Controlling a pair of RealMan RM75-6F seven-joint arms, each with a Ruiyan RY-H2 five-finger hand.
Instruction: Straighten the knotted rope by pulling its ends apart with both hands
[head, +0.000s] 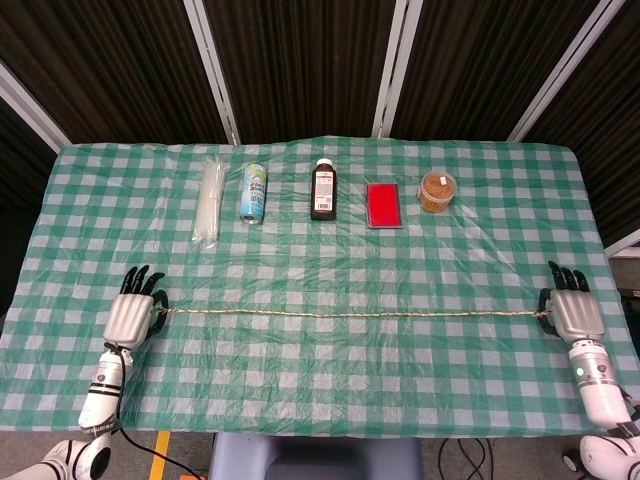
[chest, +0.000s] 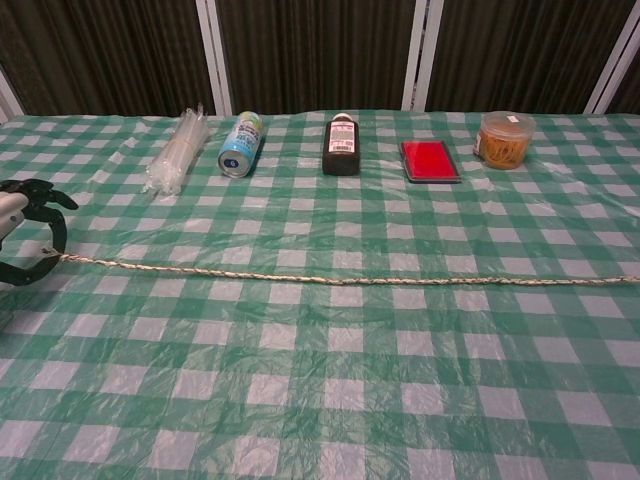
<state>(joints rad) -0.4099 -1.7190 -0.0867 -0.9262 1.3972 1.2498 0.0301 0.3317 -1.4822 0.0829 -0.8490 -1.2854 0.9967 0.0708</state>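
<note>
A thin pale rope (head: 350, 315) lies straight across the green checked table (head: 320, 390), with no knot showing along it. In the chest view the rope (chest: 340, 279) runs from the left edge to the right edge of the frame. My left hand (head: 135, 318) grips the rope's left end near the table's left side; the chest view shows that left hand (chest: 25, 232) with dark fingers curled round the end. My right hand (head: 570, 313) holds the rope's right end at the table's right edge. The chest view does not show it.
Along the far side of the table lie a bundle of clear sticks (head: 207, 203), a spray can (head: 253, 192) on its side, a brown bottle (head: 324, 189), a flat red box (head: 383, 204) and a small jar (head: 437, 190) with orange contents.
</note>
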